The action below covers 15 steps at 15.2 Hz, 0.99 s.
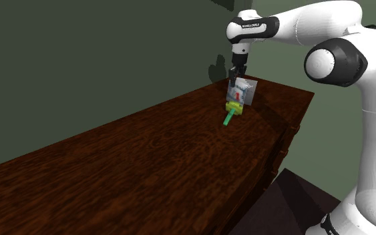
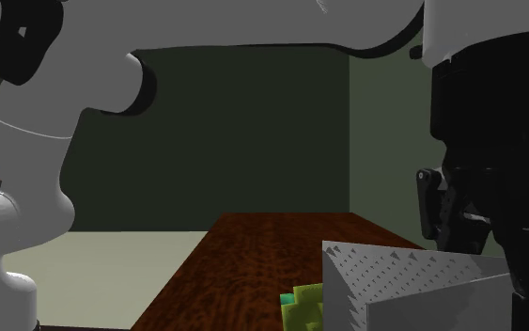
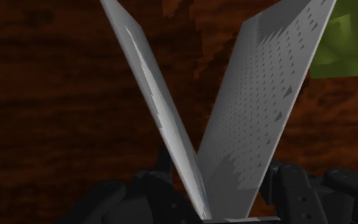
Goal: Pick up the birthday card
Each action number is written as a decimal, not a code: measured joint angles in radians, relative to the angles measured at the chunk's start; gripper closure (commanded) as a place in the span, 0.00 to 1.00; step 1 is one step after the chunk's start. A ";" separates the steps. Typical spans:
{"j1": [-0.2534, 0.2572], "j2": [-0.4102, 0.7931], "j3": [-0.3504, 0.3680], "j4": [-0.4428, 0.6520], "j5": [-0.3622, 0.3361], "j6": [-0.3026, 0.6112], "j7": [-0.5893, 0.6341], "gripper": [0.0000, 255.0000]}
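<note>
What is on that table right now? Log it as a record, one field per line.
surface: dark wooden table
target: birthday card, grey-white, its two leaves open in a V
hand: hand above the card, open around it near the fold
neighbour: yellow-green object with a green stem, at the card's base
card off the table: cannot tell

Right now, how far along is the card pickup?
Reach looks done: the gripper is on the card, its fold sitting inside the gripper. The grasp is not made yet. Left: closing on the card and lifting it clear of the table; I cannot tell that it is off yet.
</note>
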 measured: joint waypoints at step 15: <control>-0.024 0.045 0.001 0.219 0.010 -0.175 0.004 1.00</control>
